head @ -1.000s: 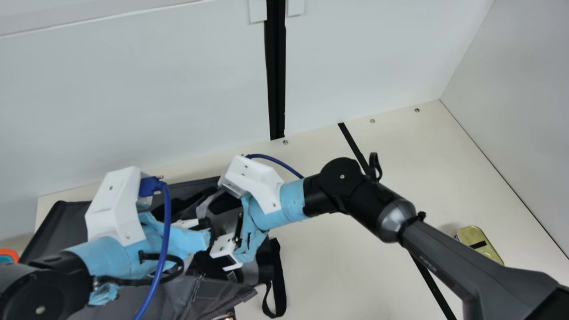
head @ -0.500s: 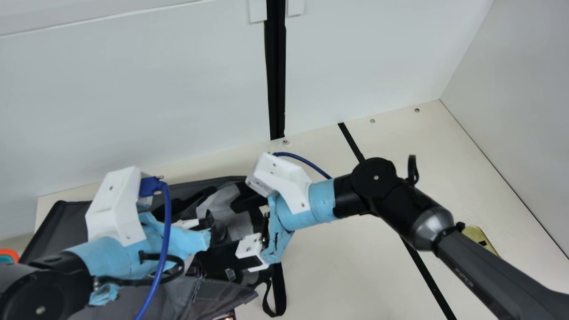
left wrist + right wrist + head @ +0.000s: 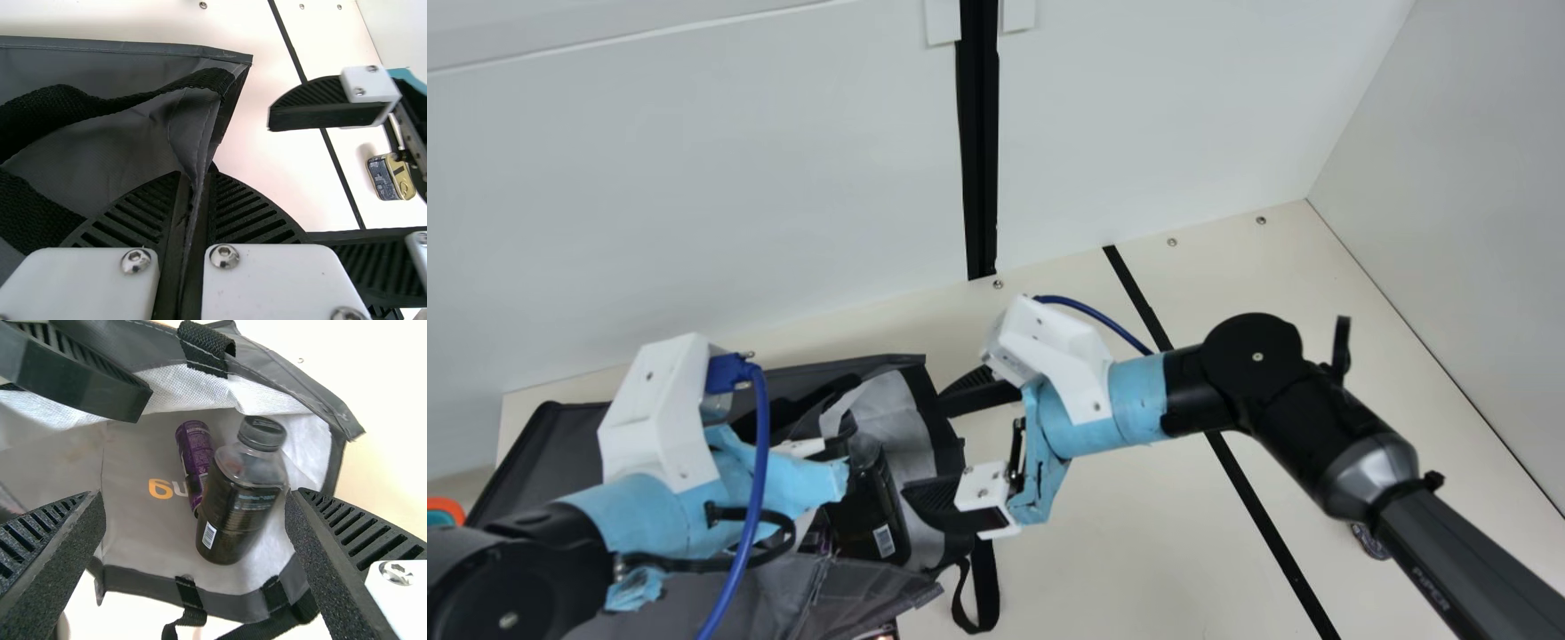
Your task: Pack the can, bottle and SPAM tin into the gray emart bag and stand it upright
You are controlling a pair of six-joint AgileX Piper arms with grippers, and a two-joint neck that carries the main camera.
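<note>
At the bag's mouth in the main view, my left gripper (image 3: 845, 471) is shut on the edge of the gray bag (image 3: 738, 596). The left wrist view has the bag's fabric (image 3: 120, 147) pinched in the left gripper (image 3: 183, 233). My right gripper (image 3: 951, 444) stands open at the mouth's right side, holding nothing. In the right wrist view, between the open fingers of the right gripper (image 3: 197, 540), the dark bottle (image 3: 243, 493) and the purple can (image 3: 195, 460) lie inside the bag. The SPAM tin (image 3: 390, 177) rests on the table beyond the right gripper in the left wrist view.
Black straps (image 3: 985, 578) hang from the bag onto the table (image 3: 1138, 551). An orange-rimmed object (image 3: 445, 511) is at the far left. White walls stand behind and to the right.
My right gripper has moved right, away from my left one and out of the bag's mouth, and its fingers now show open. The bottle has come into view. The left arm has kept still.
</note>
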